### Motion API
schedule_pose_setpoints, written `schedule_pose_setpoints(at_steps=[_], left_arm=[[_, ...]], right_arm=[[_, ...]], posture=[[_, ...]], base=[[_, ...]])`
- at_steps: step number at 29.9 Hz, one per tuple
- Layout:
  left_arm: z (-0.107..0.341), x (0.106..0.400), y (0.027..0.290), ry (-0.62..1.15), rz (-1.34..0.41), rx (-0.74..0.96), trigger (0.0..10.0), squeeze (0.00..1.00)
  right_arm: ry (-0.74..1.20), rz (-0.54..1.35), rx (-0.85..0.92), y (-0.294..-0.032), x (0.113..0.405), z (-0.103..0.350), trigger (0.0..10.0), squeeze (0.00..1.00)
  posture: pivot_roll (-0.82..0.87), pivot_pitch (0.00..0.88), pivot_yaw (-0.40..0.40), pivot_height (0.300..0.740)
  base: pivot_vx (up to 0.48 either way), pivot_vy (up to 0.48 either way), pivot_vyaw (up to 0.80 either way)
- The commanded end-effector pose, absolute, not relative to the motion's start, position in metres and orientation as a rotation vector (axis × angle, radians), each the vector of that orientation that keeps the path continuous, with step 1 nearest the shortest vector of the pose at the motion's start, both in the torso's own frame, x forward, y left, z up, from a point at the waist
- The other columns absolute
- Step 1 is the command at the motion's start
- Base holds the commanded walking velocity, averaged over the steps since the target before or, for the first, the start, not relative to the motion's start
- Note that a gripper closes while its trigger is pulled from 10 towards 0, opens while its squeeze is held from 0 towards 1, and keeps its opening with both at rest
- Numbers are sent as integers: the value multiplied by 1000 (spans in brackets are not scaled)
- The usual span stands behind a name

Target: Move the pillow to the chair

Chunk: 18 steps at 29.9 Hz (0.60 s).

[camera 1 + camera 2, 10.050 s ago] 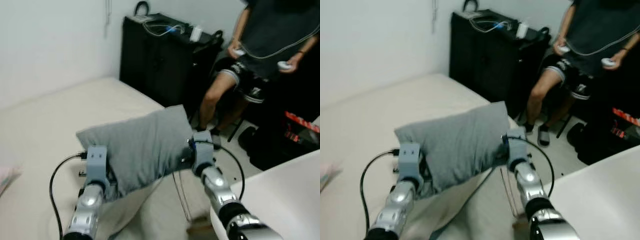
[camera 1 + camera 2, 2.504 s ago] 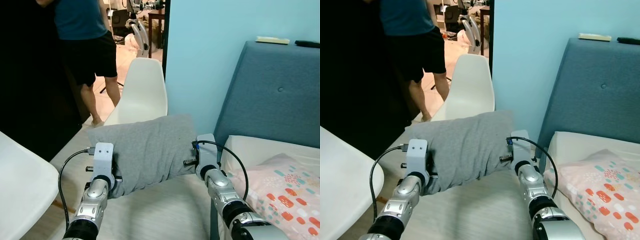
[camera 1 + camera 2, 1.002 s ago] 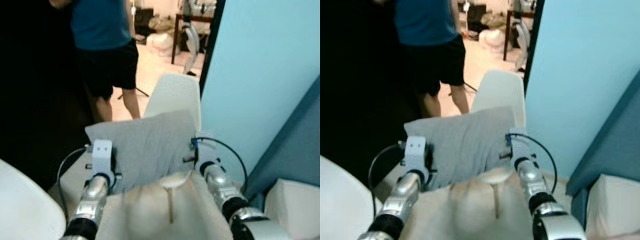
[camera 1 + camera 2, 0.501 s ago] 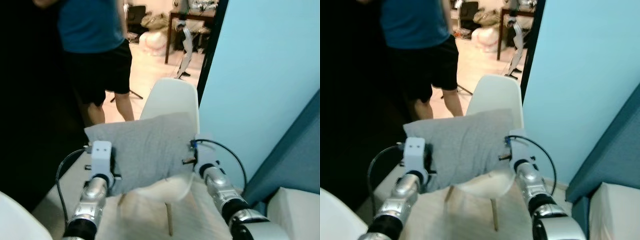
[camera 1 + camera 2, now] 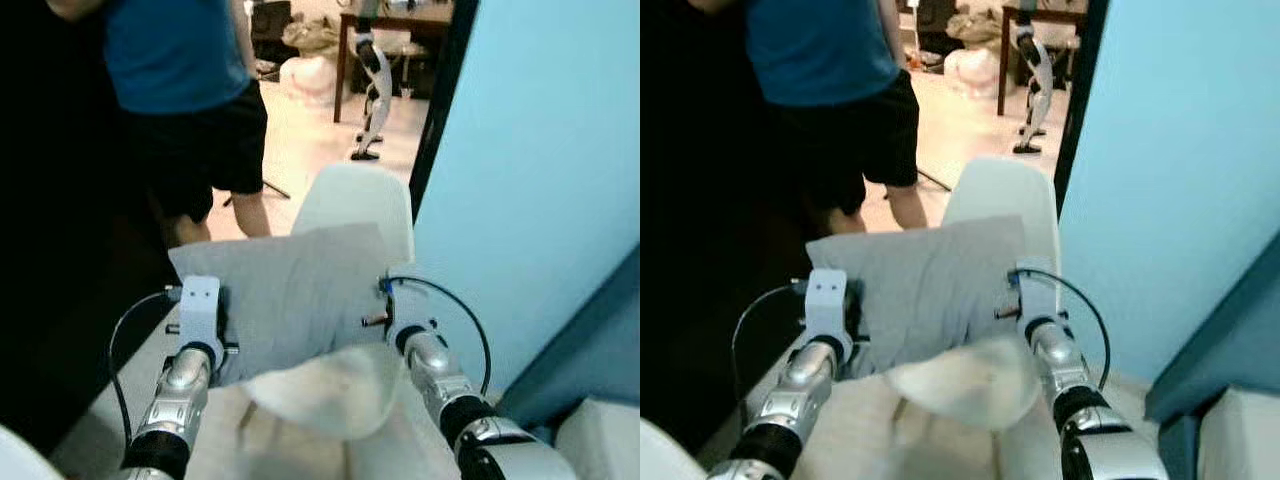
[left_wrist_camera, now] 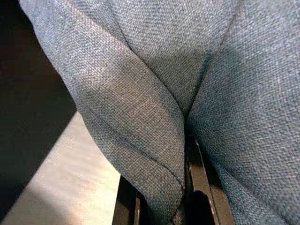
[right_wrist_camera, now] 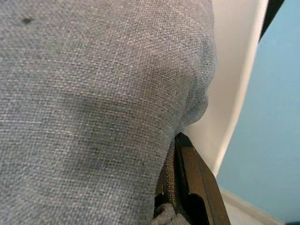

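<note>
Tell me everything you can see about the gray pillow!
The gray pillow is a soft rectangle of woven cloth, creased where it is pinched. It hangs in the air, held at both ends: the left gripper is shut on one end and the right gripper on the other. It hovers over the seat of the white chair, in front of the chair's back.

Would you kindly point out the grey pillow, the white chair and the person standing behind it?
grey pillow (image 5: 290,290), left eye view, middle of its front face.
white chair (image 5: 355,200), left eye view, upper part of the backrest.
person (image 5: 820,50), right eye view, front of the blue shirt.
</note>
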<state>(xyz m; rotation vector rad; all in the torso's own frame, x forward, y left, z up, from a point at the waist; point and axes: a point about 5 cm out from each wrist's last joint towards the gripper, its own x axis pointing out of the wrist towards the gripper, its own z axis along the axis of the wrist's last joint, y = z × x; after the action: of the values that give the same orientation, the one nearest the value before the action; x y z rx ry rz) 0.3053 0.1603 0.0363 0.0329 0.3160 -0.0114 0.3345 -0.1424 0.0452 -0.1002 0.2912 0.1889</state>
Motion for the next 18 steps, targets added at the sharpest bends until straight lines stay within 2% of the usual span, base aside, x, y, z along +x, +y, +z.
schedule_pose_setpoints(at_steps=[1,5,18], left_arm=[[46,312,150,265,-57,41,10000,0],[45,312,149,271,-62,39,10000,0],[41,310,140,297,-118,56,10000,0]], right_arm=[[286,250,-94,-127,334,45,10000,0],[283,248,-95,-128,334,45,10000,0],[284,237,-93,-131,333,44,10000,0]], posture=[[14,0,-16,721],[11,0,-14,721],[2,0,-9,721]], base=[[360,0,0],[341,0,0],[0,0,0]])
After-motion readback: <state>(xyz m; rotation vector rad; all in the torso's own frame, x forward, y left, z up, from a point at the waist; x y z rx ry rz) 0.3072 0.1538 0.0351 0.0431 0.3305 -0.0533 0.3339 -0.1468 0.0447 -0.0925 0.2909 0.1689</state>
